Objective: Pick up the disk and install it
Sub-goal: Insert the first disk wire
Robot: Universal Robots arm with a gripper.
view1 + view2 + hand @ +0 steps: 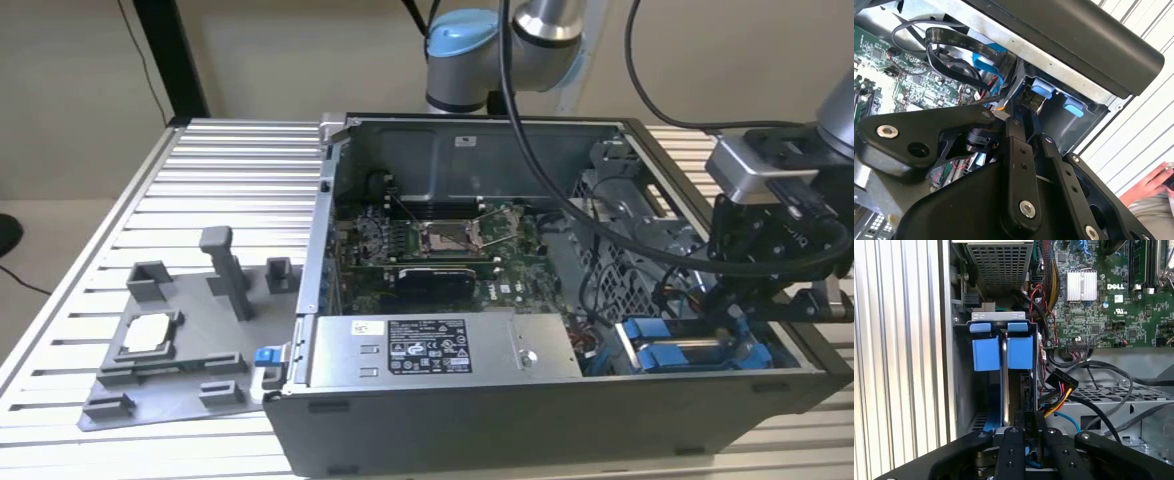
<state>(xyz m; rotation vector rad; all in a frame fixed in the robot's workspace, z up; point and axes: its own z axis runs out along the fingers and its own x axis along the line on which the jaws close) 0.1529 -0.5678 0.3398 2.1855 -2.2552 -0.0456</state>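
Observation:
The disk [694,356] stands on edge in the drive bay at the near corner of the open computer case, on the exterior view's right. Its blue carrier [1019,352] and thin silver edge [1004,390] show in the first wrist view, and a blue tab [1042,92] in the second wrist view. My gripper [731,318] reaches down into that bay from above. Both wrist views show its black fingers [1010,437] drawn close together at the carrier's end, shut with no disk between them. Their tips lie in shadow.
The case's near wall [534,420], the power supply [441,345] and the motherboard [441,250] surround the bay. Loose cables [1074,390] run beside it. A grey fixture plate [200,345] lies on the slatted table. A person's hand [1154,182] is outside the case.

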